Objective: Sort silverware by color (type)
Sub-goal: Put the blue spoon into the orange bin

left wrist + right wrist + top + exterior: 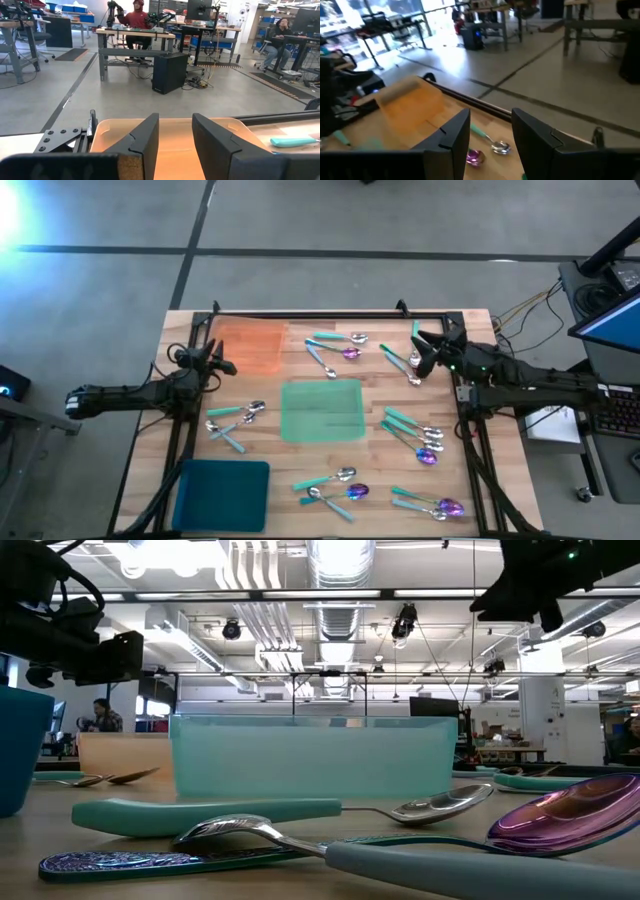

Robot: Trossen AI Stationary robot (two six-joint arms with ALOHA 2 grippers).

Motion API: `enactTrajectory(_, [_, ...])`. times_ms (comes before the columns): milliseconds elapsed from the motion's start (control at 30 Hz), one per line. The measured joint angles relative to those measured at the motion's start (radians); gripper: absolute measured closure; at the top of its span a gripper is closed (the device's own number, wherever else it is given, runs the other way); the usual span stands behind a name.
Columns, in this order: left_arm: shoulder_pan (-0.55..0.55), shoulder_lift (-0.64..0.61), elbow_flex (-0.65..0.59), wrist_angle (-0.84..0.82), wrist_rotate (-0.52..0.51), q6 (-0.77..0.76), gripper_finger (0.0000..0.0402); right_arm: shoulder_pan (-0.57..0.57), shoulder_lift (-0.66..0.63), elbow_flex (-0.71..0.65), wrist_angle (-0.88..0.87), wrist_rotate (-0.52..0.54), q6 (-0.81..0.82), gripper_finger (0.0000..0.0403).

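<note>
The silverware lies loose on the wooden table in small groups: at the far middle (pixel 335 345), the far right (pixel 400 360), the left (pixel 235 420), the right (pixel 415 435) and along the near edge (pixel 335 488). Some pieces have blue-grey handles and silver heads; others have teal handles with silver or purple heads. My left gripper (pixel 175 145) stands open and level at the orange tray's (pixel 170 150) left end, above the table (pixel 222 360). My right gripper (pixel 491 145) is open and raised over the far right of the table (pixel 425 350), with two spoon heads (pixel 487 152) beyond it.
An orange tray (pixel 250 345) sits at the far left, a green one (pixel 322 410) in the middle and a teal one (pixel 222 492) at the near left. A black frame rail (pixel 310 313) runs along the far edge. People sit at desks beyond the table.
</note>
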Motion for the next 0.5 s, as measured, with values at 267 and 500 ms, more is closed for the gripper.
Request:
enactTrajectory(267, [0.0,0.0,0.0,0.0,0.0,0.0,0.0299,-0.121,0.072,0.013,-0.119,-0.002,0.101,0.0268])
enactTrajectory(500, [0.0,0.0,0.0,0.0,0.0,0.0,0.0299,-0.234,0.183,0.007,-0.231,-0.052,0.269,0.0268])
